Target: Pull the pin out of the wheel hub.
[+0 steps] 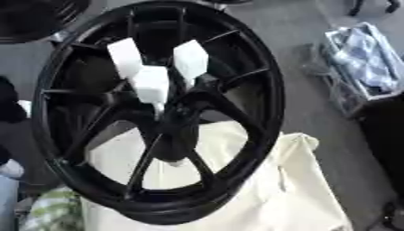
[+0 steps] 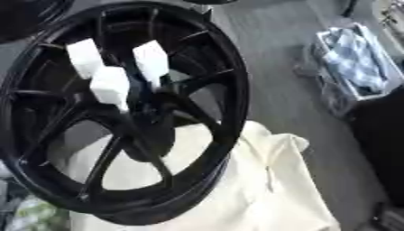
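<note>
Fingers: none observed; neither the left nor the right hand appears in either eye view, so their opening and any hold cannot be reported. Task item: three white block-headed pins sit close together at the upper centre of the wheel, just above the hub. They are the left pin, the middle pin and the right pin. The middle pin shows a thin pale stem running down toward the hub; so does the right pin, while the left pin's stem is hidden behind the middle block. None appears withdrawn. The wheel is black, multi-spoked, standing tilted with its face toward the camera, and its lower rim rests on a cream cloth. Whether a desk lies under that cloth cannot be told. Beyond it are a grey floor, a bin of blue-and-white fabric at right, and part of a second dark wheel at upper left. Assessment: the step in hand is the approach, with nothing grasped yet. Recommended practice: bring one hand in from the open face and close thumb and fingers on the flat sides of a single white head without touching its neighbours. Then draw straight back along the stem's line, since a sideways pull would likely bind the pin or rock the leaning wheel
</note>
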You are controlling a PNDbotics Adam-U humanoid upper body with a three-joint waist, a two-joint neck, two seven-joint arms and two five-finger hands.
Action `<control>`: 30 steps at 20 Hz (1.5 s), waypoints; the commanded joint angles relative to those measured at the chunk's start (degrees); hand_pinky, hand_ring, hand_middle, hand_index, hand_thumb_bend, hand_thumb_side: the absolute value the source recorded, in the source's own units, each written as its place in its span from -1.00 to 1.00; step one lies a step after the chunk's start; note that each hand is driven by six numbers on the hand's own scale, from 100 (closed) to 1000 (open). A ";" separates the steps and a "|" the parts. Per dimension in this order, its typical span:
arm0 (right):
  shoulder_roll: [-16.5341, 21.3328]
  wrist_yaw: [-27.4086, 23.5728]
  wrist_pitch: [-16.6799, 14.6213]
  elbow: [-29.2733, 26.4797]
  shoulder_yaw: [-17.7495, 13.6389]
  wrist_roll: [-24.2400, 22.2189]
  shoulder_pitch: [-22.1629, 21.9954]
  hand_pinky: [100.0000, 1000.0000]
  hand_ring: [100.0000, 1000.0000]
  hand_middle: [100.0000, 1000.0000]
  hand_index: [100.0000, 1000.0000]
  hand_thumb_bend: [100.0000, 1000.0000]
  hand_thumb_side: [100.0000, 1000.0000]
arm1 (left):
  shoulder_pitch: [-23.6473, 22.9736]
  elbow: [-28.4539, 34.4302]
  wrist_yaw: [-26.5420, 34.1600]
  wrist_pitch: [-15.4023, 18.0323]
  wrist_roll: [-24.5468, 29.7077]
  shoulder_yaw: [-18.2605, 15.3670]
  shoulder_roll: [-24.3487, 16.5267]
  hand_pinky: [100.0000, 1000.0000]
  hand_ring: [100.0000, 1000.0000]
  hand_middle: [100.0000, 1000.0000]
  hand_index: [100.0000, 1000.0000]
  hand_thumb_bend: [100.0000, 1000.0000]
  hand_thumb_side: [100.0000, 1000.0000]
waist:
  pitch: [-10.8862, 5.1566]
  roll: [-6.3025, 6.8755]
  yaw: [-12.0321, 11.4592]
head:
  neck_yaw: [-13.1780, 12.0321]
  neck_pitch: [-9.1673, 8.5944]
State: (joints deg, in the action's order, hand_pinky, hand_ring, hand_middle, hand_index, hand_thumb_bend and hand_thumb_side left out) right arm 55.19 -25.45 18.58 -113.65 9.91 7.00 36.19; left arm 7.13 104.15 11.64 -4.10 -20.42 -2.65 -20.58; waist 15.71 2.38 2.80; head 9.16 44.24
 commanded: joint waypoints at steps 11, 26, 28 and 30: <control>1.27 0.59 -0.76 -0.94 -0.16 -1.71 1.46 0.49 0.33 0.14 0.45 -0.40 -0.71 | 0.39 1.18 0.29 0.09 -0.18 -0.48 -0.64 0.42 0.34 0.44 0.41 -1.00 0.58 | -1.04 -0.33 -0.10 | -0.94 -0.12; 2.18 18.44 -7.18 -0.94 14.42 -40.16 20.94 0.59 0.53 0.43 0.65 0.00 -0.38 | 0.32 1.04 0.13 -0.10 0.47 -0.01 -1.56 0.43 0.33 0.44 0.41 -1.00 0.58 | -1.23 -1.34 -1.10 | -0.24 -0.12; 0.99 19.97 -6.71 -0.94 17.13 -43.64 23.50 0.60 0.54 0.44 0.65 0.03 -0.36 | 0.27 1.00 0.13 -0.13 0.55 0.06 -1.68 0.43 0.33 0.44 0.41 -1.00 0.59 | -1.24 -1.43 -1.16 | -0.22 -0.12; 0.02 21.07 -5.95 -0.94 18.79 -45.84 25.19 0.60 0.54 0.44 0.65 0.04 -0.36 | 0.21 0.97 0.13 -0.15 0.57 0.08 -1.73 0.43 0.33 0.44 0.41 -1.00 0.59 | -1.25 -1.44 -1.14 | -0.27 -0.12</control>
State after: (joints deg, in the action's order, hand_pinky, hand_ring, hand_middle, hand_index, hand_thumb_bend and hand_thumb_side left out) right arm 54.89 -5.41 12.39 -113.96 28.21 -37.17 60.21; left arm 7.12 104.15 11.64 -4.30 -20.00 -2.42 -20.67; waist 15.71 0.93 1.68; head 8.74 44.24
